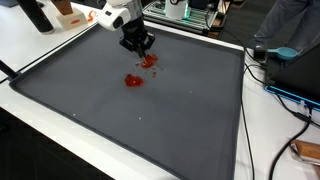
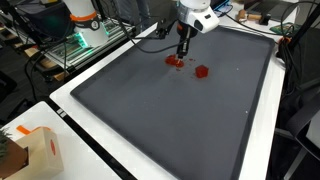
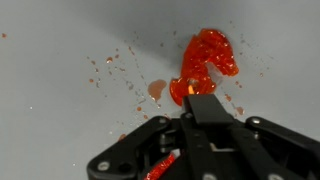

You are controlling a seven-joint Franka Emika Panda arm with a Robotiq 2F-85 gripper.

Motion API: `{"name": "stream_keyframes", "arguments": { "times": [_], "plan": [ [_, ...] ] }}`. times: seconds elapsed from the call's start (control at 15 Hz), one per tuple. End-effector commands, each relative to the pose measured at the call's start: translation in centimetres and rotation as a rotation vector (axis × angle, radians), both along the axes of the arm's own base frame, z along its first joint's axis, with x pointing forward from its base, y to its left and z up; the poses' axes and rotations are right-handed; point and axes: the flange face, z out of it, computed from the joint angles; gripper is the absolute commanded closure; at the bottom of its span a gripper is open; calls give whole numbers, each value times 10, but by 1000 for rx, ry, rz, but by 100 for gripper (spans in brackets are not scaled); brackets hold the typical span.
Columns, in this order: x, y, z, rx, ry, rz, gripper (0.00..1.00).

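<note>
Mat (image 1: 180, 110): dark grey, red-spattered.
Gripper (image 3: 201, 96): jaws slightly apart — seemingly holding something small and orange.
Red blob (image 3: 208, 55): just beyond the tips (upper right, wrist view).

I read both exterior views as bright and evenly lit from overhead: the grey mat (image 1: 180, 110) carries a soft sheen without hard glare, and the white table edge (image 1: 40, 130) nearly clips. The gripper (image 1: 139, 47) throws only a faint, short shadow. Both views are coarse and slightly soft. In the wrist view the gripper's dark linkage sits out of focus at the bottom; the red lump (image 3: 205, 60) is sharper, glossy with small highlights, on a washed-out pale surface.
</note>
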Motion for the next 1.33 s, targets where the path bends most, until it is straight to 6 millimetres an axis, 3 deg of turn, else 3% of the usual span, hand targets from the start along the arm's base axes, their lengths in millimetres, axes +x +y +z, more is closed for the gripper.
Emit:
{"name": "stream_keyframes", "arguments": {
  "times": [0.0, 0.27, 0.53, 1.27],
  "plan": [
    [-4, -3, -5, -24, -4, -12, 97],
    [-4, -3, -3, -18, 10, -13, 97],
    [-7, -6, 11, -8, 7, -13, 97],
    [-11, -18, 80, 12, -72, -25, 97]
  ]
}}
